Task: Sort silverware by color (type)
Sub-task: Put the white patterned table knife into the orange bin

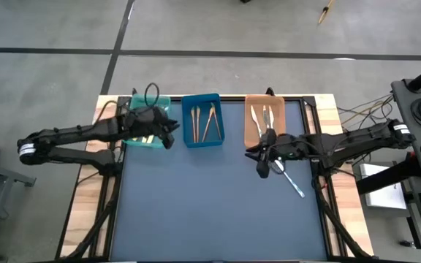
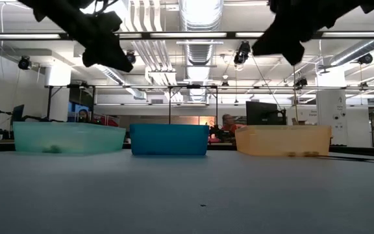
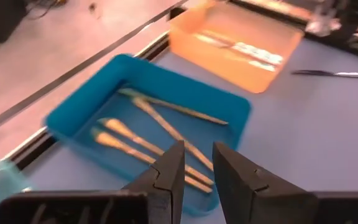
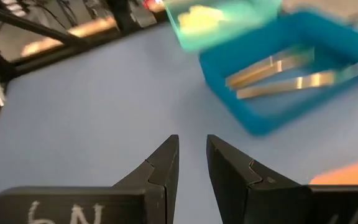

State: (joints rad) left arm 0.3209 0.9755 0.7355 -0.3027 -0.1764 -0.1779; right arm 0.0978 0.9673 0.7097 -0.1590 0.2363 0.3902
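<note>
My left gripper (image 1: 170, 136) (image 3: 197, 154) hovers between the teal tray (image 1: 159, 99) and the blue tray (image 1: 221, 123), narrowly open and empty. My right gripper (image 1: 262, 162) (image 4: 192, 144) hangs above the table just near of the orange tray (image 1: 248, 120), also narrowly open and empty. Copper-coloured metal pieces (image 3: 160, 127) (image 4: 278, 74) lie flat in the blue tray. Silver pieces with pale handles (image 1: 263, 117) (image 3: 241, 48) lie in the orange tray. Cream-yellow pieces (image 4: 197, 18) lie in the teal tray. One silver knife (image 1: 292, 183) (image 3: 334, 73) lies flat on the table, near-right of my right gripper.
The three trays stand in a row along the table's far edge (image 2: 167, 140). The blue mat (image 1: 210, 212) stretches from the trays to the near edge. Cables and equipment (image 1: 415, 109) sit beyond the right edge. A person (image 2: 227, 123) sits far off in the room.
</note>
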